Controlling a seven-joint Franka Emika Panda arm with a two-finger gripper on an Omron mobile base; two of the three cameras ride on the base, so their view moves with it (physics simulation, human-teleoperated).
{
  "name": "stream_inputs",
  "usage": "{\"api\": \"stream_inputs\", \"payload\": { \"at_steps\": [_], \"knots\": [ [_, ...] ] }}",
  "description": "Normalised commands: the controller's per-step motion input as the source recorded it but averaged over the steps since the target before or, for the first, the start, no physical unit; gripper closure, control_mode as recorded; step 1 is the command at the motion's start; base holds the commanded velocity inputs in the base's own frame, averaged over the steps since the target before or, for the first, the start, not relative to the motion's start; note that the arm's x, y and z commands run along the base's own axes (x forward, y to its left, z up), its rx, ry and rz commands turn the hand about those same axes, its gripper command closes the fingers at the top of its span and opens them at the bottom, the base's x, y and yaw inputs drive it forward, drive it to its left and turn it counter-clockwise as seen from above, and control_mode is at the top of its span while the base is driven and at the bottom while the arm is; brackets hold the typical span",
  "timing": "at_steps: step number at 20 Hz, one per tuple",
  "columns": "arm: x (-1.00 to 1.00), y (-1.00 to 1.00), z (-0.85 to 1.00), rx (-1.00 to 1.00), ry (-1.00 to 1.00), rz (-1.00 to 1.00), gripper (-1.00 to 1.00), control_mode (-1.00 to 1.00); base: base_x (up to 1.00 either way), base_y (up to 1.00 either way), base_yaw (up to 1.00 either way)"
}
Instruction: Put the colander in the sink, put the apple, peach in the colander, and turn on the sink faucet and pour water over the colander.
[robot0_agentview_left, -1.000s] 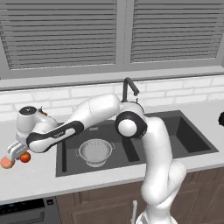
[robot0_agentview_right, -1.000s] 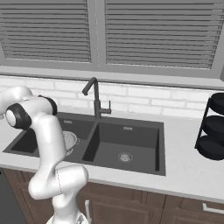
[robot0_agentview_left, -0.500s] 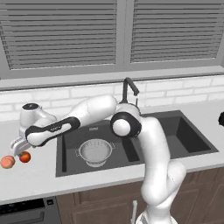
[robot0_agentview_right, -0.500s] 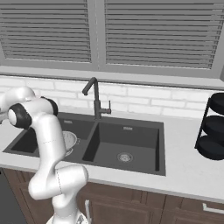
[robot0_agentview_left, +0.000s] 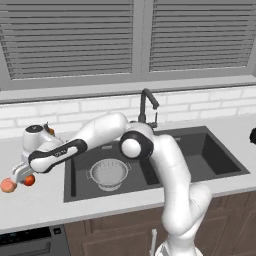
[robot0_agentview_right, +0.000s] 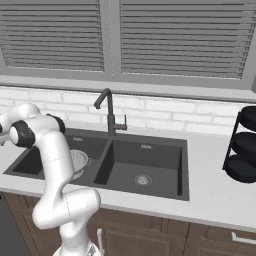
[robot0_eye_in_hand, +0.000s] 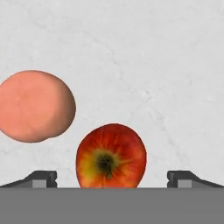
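The silver colander (robot0_agentview_left: 109, 173) sits in the left basin of the dark sink (robot0_agentview_left: 210, 160), and its rim peeks out behind my arm (robot0_agentview_right: 80, 161). The red apple (robot0_agentview_left: 30, 180) and the paler peach (robot0_agentview_left: 7, 185) lie on the counter left of the sink. My gripper (robot0_agentview_left: 22, 172) hangs just over the apple, open. In the hand view the apple (robot0_eye_in_hand: 111, 156) lies between the wide-apart fingertips (robot0_eye_in_hand: 41, 178), untouched, with the peach (robot0_eye_in_hand: 35, 106) up and to the left. The gooseneck sink faucet (robot0_agentview_left: 146, 105) stands behind the sink.
A black tiered rack (robot0_agentview_right: 245, 150) stands on the counter far right. The right basin (robot0_agentview_right: 142, 172) holds nothing but its drain. A small orange thing (robot0_agentview_left: 50, 131) shows behind my wrist by the wall. An oven top (robot0_agentview_left: 30, 240) lies below the counter edge.
The hand has shifted a little above the two fruits and now sits low over the apple. The jaws have stayed open. Fruits and colander have not moved.
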Motion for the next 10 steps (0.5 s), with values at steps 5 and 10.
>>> {"api": "stream_inputs", "payload": {
  "at_steps": [5,10],
  "knots": [
    [0.03,0.05,-0.08,0.00,0.01,0.00,-1.00,-1.00,0.00,0.00,0.00],
    [0.01,0.00,-0.26,0.00,0.01,0.00,-1.00,-1.00,0.00,0.00,0.00]
  ]
}}
